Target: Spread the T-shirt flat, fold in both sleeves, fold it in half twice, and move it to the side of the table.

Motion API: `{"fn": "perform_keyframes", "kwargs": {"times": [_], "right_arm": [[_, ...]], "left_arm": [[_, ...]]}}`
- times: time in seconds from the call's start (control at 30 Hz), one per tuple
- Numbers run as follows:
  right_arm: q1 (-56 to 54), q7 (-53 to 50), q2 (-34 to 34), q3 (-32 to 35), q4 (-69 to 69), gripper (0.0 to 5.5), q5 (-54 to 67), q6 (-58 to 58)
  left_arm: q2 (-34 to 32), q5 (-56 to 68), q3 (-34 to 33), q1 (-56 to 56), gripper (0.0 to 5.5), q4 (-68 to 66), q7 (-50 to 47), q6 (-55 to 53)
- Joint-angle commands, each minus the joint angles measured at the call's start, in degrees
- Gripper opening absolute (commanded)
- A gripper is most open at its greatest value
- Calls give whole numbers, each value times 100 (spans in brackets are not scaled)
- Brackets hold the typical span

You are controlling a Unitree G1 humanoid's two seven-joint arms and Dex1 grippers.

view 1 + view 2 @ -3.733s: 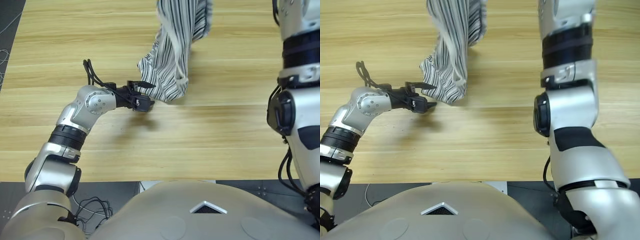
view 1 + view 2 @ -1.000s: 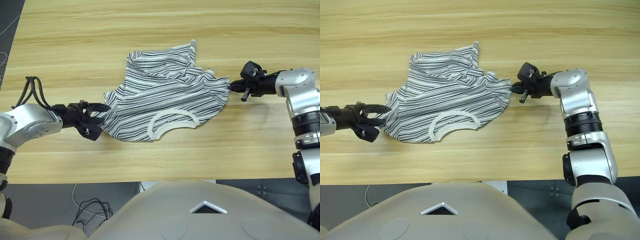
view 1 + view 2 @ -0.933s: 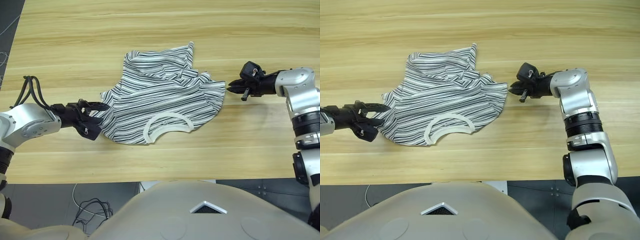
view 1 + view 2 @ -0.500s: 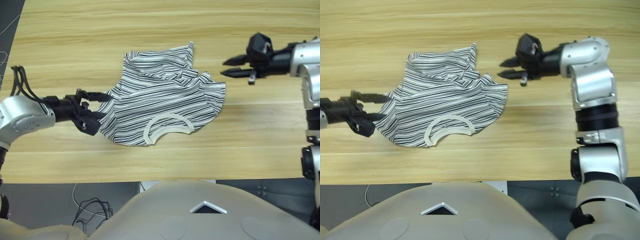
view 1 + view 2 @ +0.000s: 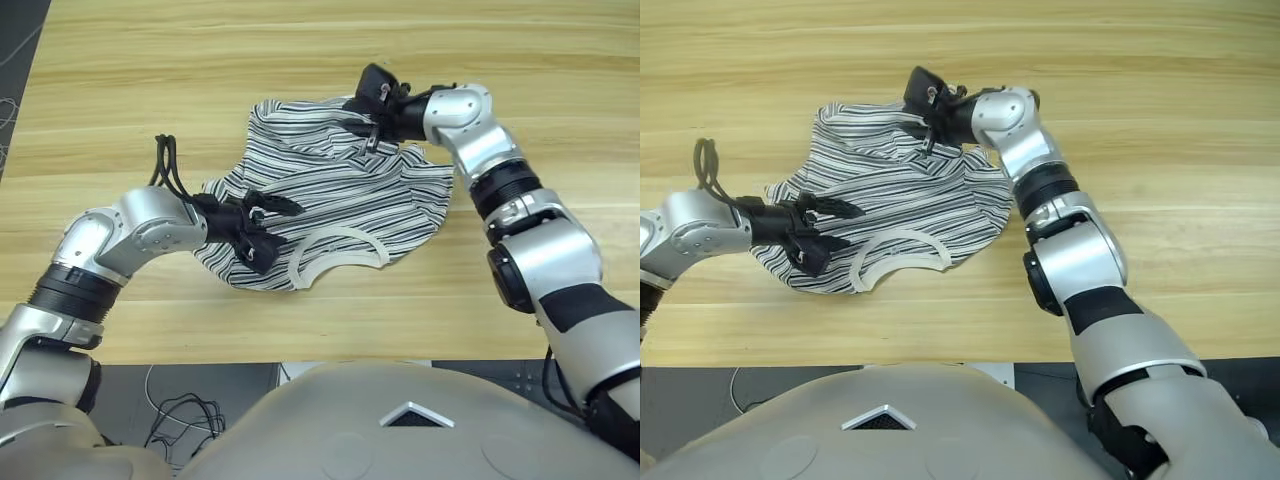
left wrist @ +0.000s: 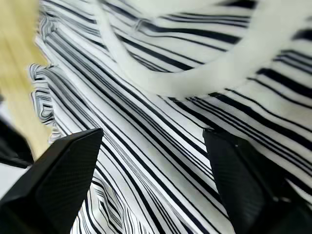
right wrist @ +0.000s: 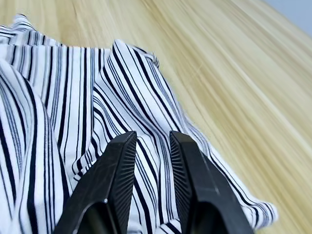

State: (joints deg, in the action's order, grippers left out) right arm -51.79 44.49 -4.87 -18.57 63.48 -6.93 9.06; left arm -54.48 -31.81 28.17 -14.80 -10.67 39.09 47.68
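Observation:
The black-and-white striped T-shirt (image 5: 340, 190) lies crumpled in the middle of the wooden table, its white collar (image 5: 335, 250) toward the near side. My left gripper (image 5: 262, 225) hovers open over the shirt's left part; in the left wrist view its fingers (image 6: 63, 170) stand wide apart above the stripes, just beside the collar. My right gripper (image 5: 358, 108) is at the shirt's far edge. In the right wrist view the right gripper (image 7: 152, 139) has its fingers drawn close together, with a raised fold of the T-shirt (image 7: 122, 83) between them.
Bare wooden table (image 5: 150, 90) surrounds the shirt on every side. The table's near edge (image 5: 300, 362) runs just below the shirt, and its left edge meets dark floor (image 5: 15, 60). Cables (image 5: 185, 410) lie on the floor below the near edge.
My right arm has swung in from the right to the shirt's far edge and its fingers are now partly open. My left gripper has moved right, from the shirt's left edge onto the cloth.

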Motion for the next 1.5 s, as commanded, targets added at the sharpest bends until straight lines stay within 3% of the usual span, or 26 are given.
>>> {"fn": "perform_keyframes", "kwargs": {"times": [0.03, 0.23, 0.4, 0.5, 0.6, 0.7, 0.83, 0.93, 1.03, 1.3, 1.5], "right_arm": [[-405, -402, 199, -75, 818, 124, -391, 102], [-688, -1356, 136, -185, 1511, 124, -1094, -728], [-708, -1979, -271, -229, 1656, 124, -1560, -1304], [-742, -2477, -484, 61, 1652, 124, -1502, -1302], [-765, -2640, -357, 413, 1619, 124, -1309, -986], [-769, -2466, -81, 600, 1592, 124, -1273, -582], [-726, -1636, 166, 754, 1536, 124, -1182, 34], [-721, -1085, 96, 725, 1473, 124, -1177, 375], [-789, -683, -70, 838, 1343, 124, -1016, 676], [-761, -76, -477, 1115, 997, 124, -663, 1073], [-432, 933, -573, 1345, 459, 124, -87, 997]], "left_arm": [[-158, -672, 390, 486, 382, -669, 49, 125], [-584, -541, 397, 1175, 382, -246, -57, 269], [-1184, -258, 108, 2182, 382, 889, -19, 17], [-1674, 3, -209, 2870, 382, 1792, 57, -274], [-1610, 110, -236, 3142, 382, 2366, 177, -590], [-1421, 112, -222, 3115, 382, 2515, 267, -809], [-826, 184, -609, 1928, 382, 2076, 10, -951], [-356, -75, -1039, 1070, 382, 1554, -484, -1311], [-250, 254, -1084, 1140, 382, 1674, -271, -1497], [-1150, 1971, -916, 2603, 382, 3799, 1384, -2160], [-1653, 2331, -1501, 2905, 382, 4651, 1940, -2882]]}}
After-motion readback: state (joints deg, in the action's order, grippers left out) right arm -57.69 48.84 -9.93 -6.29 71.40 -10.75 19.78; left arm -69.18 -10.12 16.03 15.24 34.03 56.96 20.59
